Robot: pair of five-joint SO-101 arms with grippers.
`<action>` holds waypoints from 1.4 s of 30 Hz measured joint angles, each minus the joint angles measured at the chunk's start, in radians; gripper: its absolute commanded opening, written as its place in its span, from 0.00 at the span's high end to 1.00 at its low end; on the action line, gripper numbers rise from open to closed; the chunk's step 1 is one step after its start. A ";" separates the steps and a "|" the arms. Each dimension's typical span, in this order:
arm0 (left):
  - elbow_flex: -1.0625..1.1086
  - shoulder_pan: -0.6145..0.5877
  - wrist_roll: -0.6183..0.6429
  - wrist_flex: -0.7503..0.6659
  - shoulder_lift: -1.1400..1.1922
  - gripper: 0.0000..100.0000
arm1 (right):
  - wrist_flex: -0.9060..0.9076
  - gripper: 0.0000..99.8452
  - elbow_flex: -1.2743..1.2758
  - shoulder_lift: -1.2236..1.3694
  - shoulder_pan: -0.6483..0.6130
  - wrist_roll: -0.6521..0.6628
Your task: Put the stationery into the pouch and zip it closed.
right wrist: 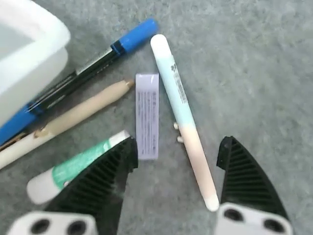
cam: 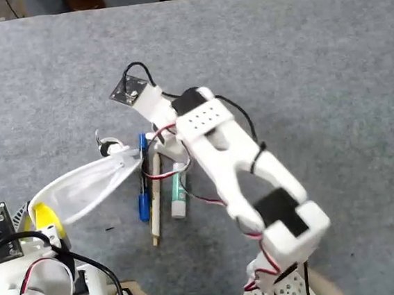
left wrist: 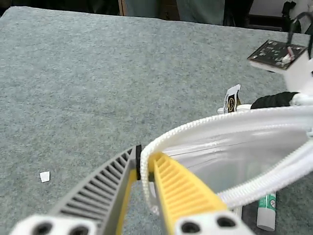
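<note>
A: Spread at the right end effector [right wrist: 178,144], over the pastel pen [right wrist: 183,112] on the table [right wrist: 254,58], lilac strip [right wrist: 147,115] just beside. Could nip both.

B: Or roll it off. Pinching the pouch [left wrist: 195,128] rim at the left end effector [left wrist: 145,155]; could slip, collapsing the mouth.

The grey surface [cam: 313,52] carries a white pouch [cam: 82,190] near left, with a blue pen [cam: 144,205], beige pen [cam: 155,214] and green-white tube [cam: 178,193] just right of it.
</note>
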 measured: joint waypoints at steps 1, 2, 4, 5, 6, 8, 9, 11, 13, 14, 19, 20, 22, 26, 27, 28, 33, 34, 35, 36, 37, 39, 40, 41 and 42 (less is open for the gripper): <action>0.000 0.000 0.000 0.000 0.000 0.97 | 0.000 0.72 -0.017 0.029 0.000 0.000; 0.000 0.000 0.000 0.000 0.000 0.97 | 0.000 0.72 -0.035 0.057 0.000 0.000; 0.000 0.000 0.000 0.000 0.000 0.97 | 0.000 0.72 -0.080 0.107 0.000 0.000; 0.000 0.000 0.000 0.000 0.000 0.97 | -0.002 0.72 -0.106 0.133 0.000 0.000; 0.000 0.000 0.000 0.000 0.000 0.97 | -0.002 0.72 -0.130 0.160 0.000 0.000; 0.000 0.000 0.000 0.000 0.000 0.97 | -0.002 0.72 -0.180 0.207 0.000 0.000; 0.000 0.000 0.000 0.000 0.000 0.97 | -0.002 0.72 -0.206 0.232 0.000 0.000; 0.000 0.000 0.000 0.000 0.000 0.97 | 0.000 0.72 -0.259 0.287 0.000 0.000; 0.000 0.000 0.000 0.000 0.000 0.97 | 0.005 0.72 -0.318 0.333 0.000 0.000; 0.000 0.000 0.000 0.000 0.000 0.97 | 0.014 0.72 -0.348 0.354 0.000 0.000; 0.000 0.000 0.000 0.000 0.000 0.97 | 0.080 0.72 -0.532 0.485 0.003 0.002; 0.000 0.000 0.000 0.000 0.000 0.97 | 0.095 0.72 -0.572 0.511 0.005 0.002; 0.000 0.000 0.000 0.000 0.000 0.97 | 0.135 0.72 -0.649 0.565 0.005 0.002; 0.000 0.000 0.000 0.000 0.000 0.97 | 0.219 0.72 -0.795 0.657 0.005 0.023; 0.000 0.000 0.000 0.000 0.000 0.97 | 0.239 0.72 -0.824 0.675 0.005 0.031; 0.000 0.000 0.000 0.000 0.000 0.97 | 0.259 0.72 -0.852 0.692 0.005 0.035; 0.000 0.000 0.000 0.000 0.000 0.97 | 0.305 0.72 -0.930 0.738 0.005 0.049; 0.000 0.000 0.000 0.000 0.000 0.97 | 0.308 0.72 -0.937 0.743 0.005 0.052; 0.000 0.000 0.000 0.000 0.000 0.97 | 0.311 0.72 -0.941 0.746 0.005 0.052; 0.000 0.000 0.000 0.000 0.000 0.97 | 0.311 0.72 -0.944 0.755 0.005 0.052; 0.000 0.000 0.000 0.000 0.000 0.97 | 0.311 0.72 -0.947 0.761 0.005 0.052; 0.000 0.000 0.000 0.000 0.000 0.97 | 0.311 0.72 -0.947 0.761 0.005 0.052; 0.000 0.000 0.000 0.000 0.000 0.97 | 0.311 0.72 -0.947 0.761 0.005 0.058; 0.000 0.000 0.000 0.000 0.000 0.97 | 0.311 0.72 -0.947 0.761 0.005 0.068; 0.000 0.000 0.000 0.000 0.000 0.97 | 0.315 0.72 -0.947 0.769 0.005 0.077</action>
